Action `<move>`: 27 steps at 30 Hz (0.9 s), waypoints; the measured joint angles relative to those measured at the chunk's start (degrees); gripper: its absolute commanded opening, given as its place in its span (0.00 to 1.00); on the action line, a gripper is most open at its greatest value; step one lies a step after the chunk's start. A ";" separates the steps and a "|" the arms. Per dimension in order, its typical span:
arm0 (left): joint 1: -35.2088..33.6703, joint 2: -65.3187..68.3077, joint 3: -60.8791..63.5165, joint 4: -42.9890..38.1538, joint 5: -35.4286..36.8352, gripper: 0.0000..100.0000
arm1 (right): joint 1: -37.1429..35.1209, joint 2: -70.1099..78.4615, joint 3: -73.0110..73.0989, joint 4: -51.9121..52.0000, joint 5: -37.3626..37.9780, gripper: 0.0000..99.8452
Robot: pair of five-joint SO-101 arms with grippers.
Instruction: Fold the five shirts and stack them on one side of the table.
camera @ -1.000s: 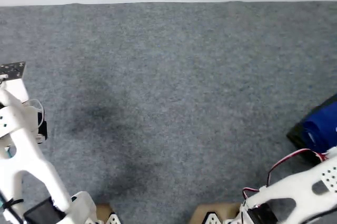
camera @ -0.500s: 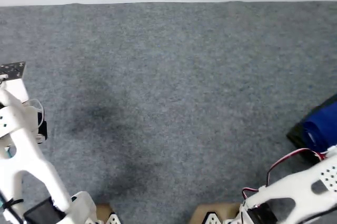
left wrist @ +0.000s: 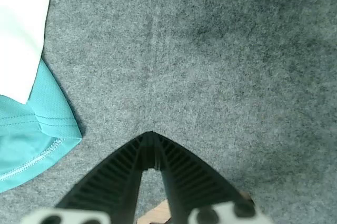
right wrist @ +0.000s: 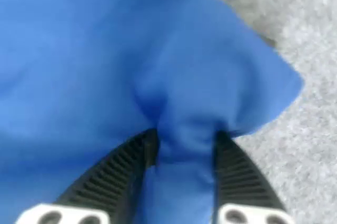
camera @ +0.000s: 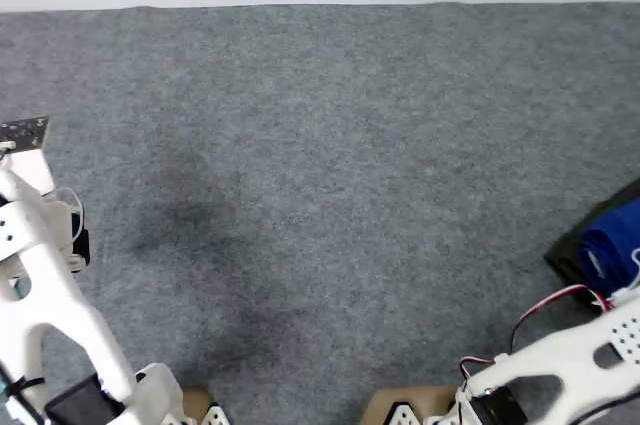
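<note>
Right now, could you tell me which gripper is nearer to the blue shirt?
Right. The right gripper has jaws open around a fold of the blue shirt; the left gripper sits over mat beside a teal shirt.

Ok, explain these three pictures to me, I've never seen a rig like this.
Two white robot arms, the left arm and the right arm, sit side by side at a grey carpeted table. One picture looks down from above; the other two come from a camera on each arm's wrist. The left gripper is shut and empty over bare carpet, near a teal shirt and a white cloth. The right gripper is open around a fold of a blue shirt.
</note>
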 measured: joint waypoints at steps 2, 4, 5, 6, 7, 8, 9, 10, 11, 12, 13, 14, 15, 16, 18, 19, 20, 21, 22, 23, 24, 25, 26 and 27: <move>0.00 0.00 0.00 0.00 0.00 0.00 | 0.00 0.09 -0.09 -0.53 0.00 0.10; 0.00 0.00 0.00 0.00 0.00 0.00 | 0.00 0.18 -1.32 -0.44 0.00 0.10; 0.00 0.00 0.00 0.00 0.00 0.00 | 0.00 0.26 -2.20 0.00 0.00 0.10; 0.00 0.00 0.00 0.00 0.00 0.00 | -0.18 0.26 -3.25 0.70 0.00 0.10; 0.00 0.00 0.00 0.00 0.00 0.00 | -0.53 0.26 -4.48 1.58 0.00 0.10; 0.00 0.00 0.00 0.00 0.00 0.00 | -1.05 0.09 -5.45 2.64 0.00 0.11; 0.00 0.00 0.00 0.00 0.00 0.00 | -1.58 -0.88 -5.71 3.69 0.00 0.12; 0.00 0.00 0.00 0.00 0.00 0.00 | -2.20 -2.02 -5.71 4.84 0.00 0.15; 0.00 0.00 0.00 0.00 0.00 0.00 | -2.55 -3.43 -5.71 5.63 0.00 0.18; 0.00 0.00 0.00 0.00 0.00 0.00 | -2.90 -4.84 -5.71 6.42 0.00 0.21; 0.00 0.00 0.00 0.00 0.00 0.00 | -3.16 -6.24 -5.71 6.77 0.00 0.24; 0.00 0.00 0.00 0.00 0.00 0.00 | -3.16 -7.47 -5.80 6.77 0.00 0.27; 0.00 0.00 0.00 0.00 0.00 0.00 | -3.16 -8.44 -5.80 6.77 0.00 0.28; 0.00 0.00 0.00 0.00 0.00 0.00 | -3.16 -9.32 -5.80 6.77 0.00 0.29; 0.00 0.00 0.00 0.00 0.00 0.00 | -3.08 -10.29 -5.80 6.77 0.00 0.29; 0.00 0.00 0.00 0.00 0.00 0.00 | -3.08 -10.55 -5.80 6.77 0.00 0.29; 0.00 0.00 0.00 0.00 0.00 0.00 | -3.16 -10.55 -5.80 6.77 0.00 0.29; 0.00 0.00 0.00 0.00 0.00 0.00 | -3.16 -10.55 -5.80 6.77 0.00 0.29; 0.00 0.00 0.00 0.00 0.00 0.00 | -3.16 -10.55 -5.80 6.77 0.00 0.29; 0.00 0.00 0.00 0.00 0.00 0.00 | -3.16 -10.55 -5.80 6.77 0.00 0.28; 0.00 0.00 0.00 0.00 0.00 0.00 | -3.16 -10.55 -5.80 6.77 0.00 0.28; 0.00 0.00 0.00 0.00 0.00 0.00 | -3.16 -10.55 -5.80 6.77 0.00 0.28; 0.00 0.00 0.00 0.00 0.00 0.00 | -3.16 -10.55 -5.80 6.77 0.00 0.28; 0.00 0.00 0.00 0.00 0.00 0.00 | -3.16 -10.55 -5.80 6.77 0.00 0.28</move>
